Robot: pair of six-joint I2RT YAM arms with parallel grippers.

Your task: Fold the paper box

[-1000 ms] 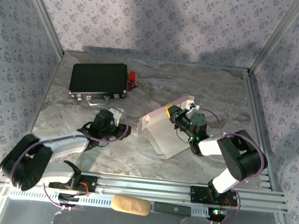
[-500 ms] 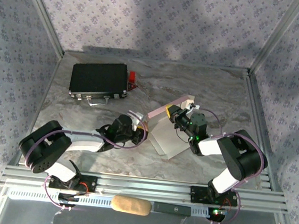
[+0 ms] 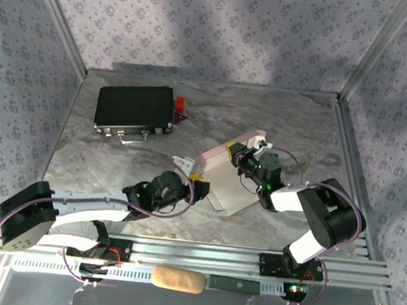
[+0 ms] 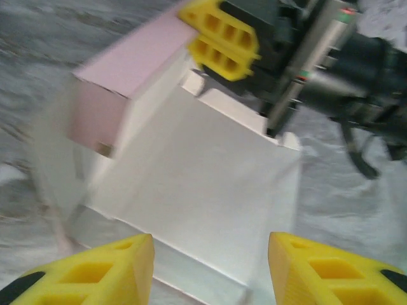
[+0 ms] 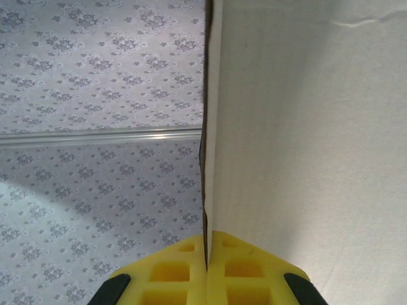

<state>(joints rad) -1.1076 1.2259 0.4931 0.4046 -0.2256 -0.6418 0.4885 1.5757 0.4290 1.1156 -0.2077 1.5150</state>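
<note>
Marbled tabletop point(image 3: 115, 165), patterned walls. Paper box point(image 3: 229, 184) sits centre-right, half raised, whitish inside showing. Right gripper point(image 3: 231, 150) is pinched tight on its upper wall. Left gripper point(image 4: 208, 254) is half-spread and empty, facing the near edge. Likely step: folding up a side. Next move calls for lifting the near flap.

Paper box point(image 3: 223, 182) lies right of the case point(image 3: 135, 107).

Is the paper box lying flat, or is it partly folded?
Partly folded: a pink wall of the paper box stands up from its flat white panel, and the right gripper pinches the raised edge.
</note>
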